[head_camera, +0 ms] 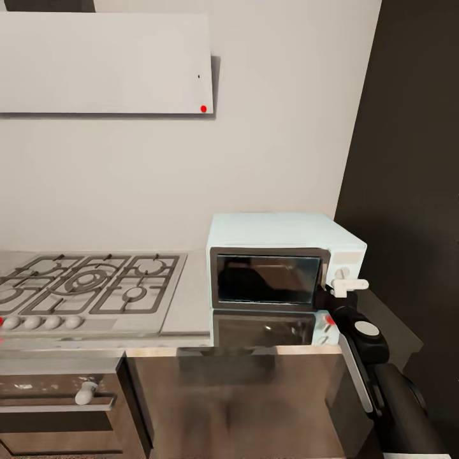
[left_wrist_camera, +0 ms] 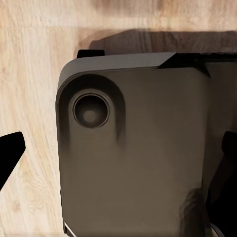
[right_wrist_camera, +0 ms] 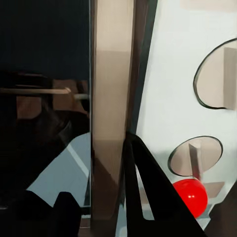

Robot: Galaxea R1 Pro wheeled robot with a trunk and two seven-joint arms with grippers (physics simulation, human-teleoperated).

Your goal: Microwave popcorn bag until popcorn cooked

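A grey-walled kitchen: the pale mint microwave [head_camera: 285,264] sits on the grey countertop [head_camera: 188,306], right of a gas hob [head_camera: 86,284], its dark door shut and contents unclear. The right gripper [head_camera: 331,305] reaches its door edge beside a red light [right_wrist_camera: 190,196]; finger spread cannot be told. The left gripper's dark fingertips [left_wrist_camera: 10,153] stand wide apart, holding nothing, over wood floor [left_wrist_camera: 29,74].

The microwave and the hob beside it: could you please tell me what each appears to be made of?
The microwave looks like painted metal or plastic: a smooth pale mint shell with a soft sheen, framing a dark glossy door that mirrors the room like glass. The hob appears to be brushed steel, matte grey, with darker grates that could be cast iron and pale round knobs along its front. As a render, this stays a guess.
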